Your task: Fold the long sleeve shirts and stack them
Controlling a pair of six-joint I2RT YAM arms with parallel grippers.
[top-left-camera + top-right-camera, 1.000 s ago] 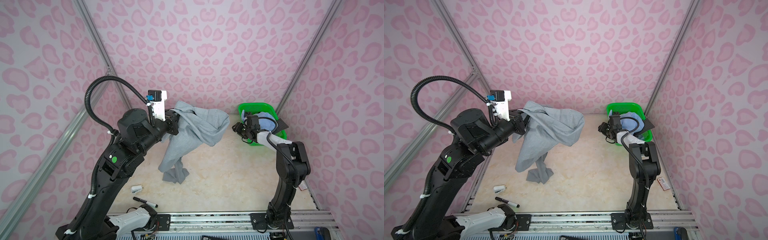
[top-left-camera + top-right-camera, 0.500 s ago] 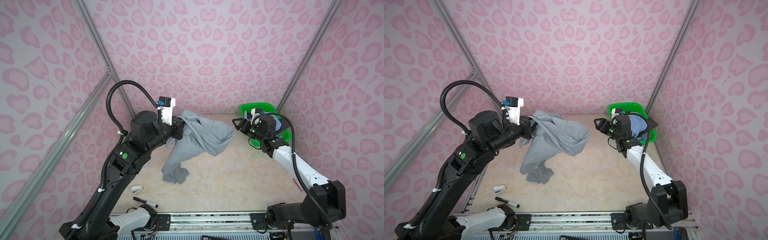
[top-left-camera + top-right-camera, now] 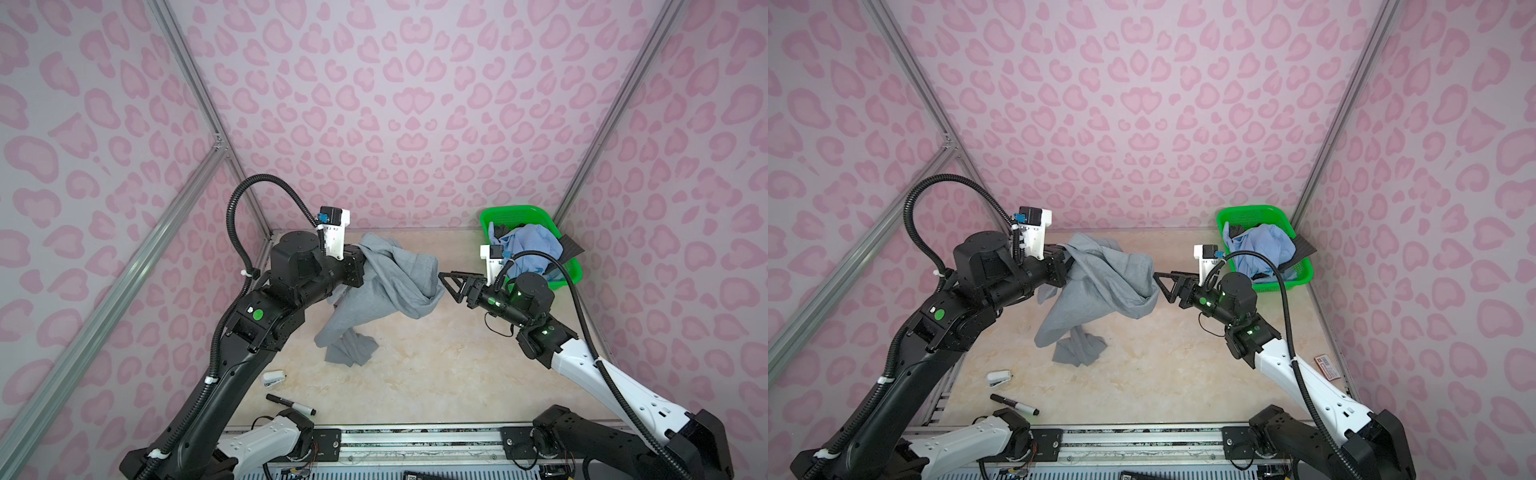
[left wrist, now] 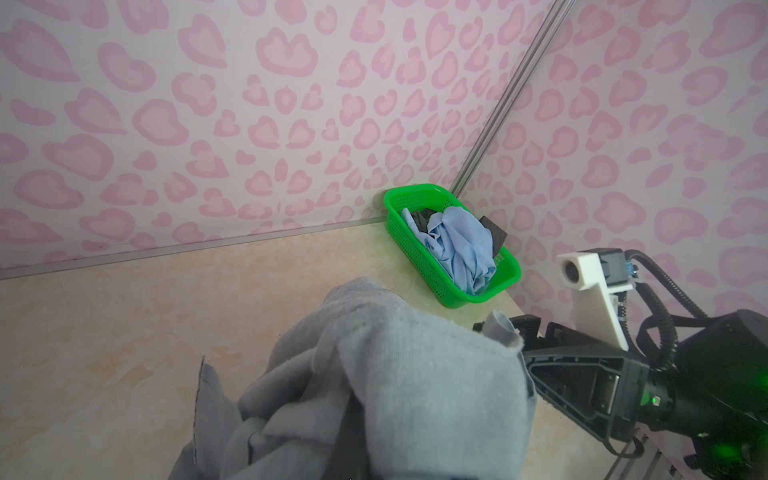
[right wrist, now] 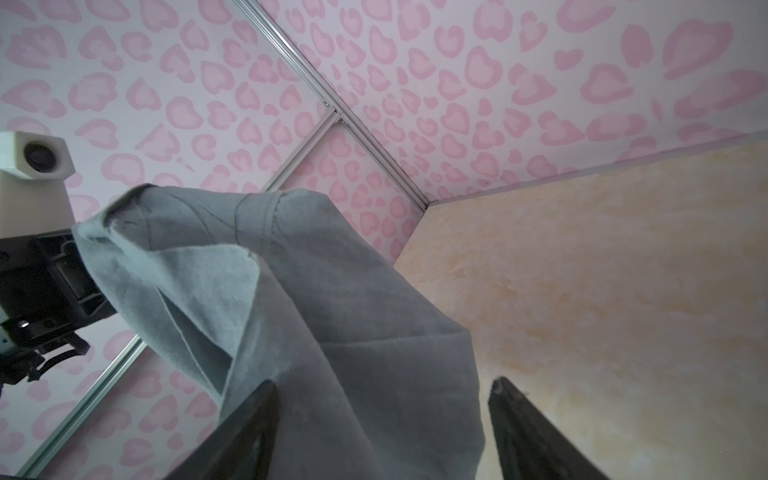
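Note:
A mid-grey long sleeve shirt [image 3: 390,291] [image 3: 1100,282] hangs bunched from my left gripper [image 3: 360,258] [image 3: 1065,257], which is shut on its upper edge; cloth hides the fingertips. The shirt's lower end pools on the table. My right gripper [image 3: 445,284] [image 3: 1158,282] is open at the shirt's right-hand fold. In the right wrist view the grey cloth [image 5: 332,311] lies between the spread fingers of that gripper [image 5: 384,386]. A light blue shirt [image 3: 528,245] [image 4: 461,241] and a dark charcoal one [image 3: 571,247] sit in the green basket [image 3: 515,210] [image 4: 415,191].
The green basket stands in the back right corner against the pink walls. A small white stapler [image 3: 273,378] and a black marker [image 3: 291,405] lie near the front left. A red-printed card [image 3: 1327,366] lies at the right edge.
My right arm has swung from the basket to the hanging shirt's right side, its fingers opening wider. My left arm has carried the shirt lower and toward the middle.

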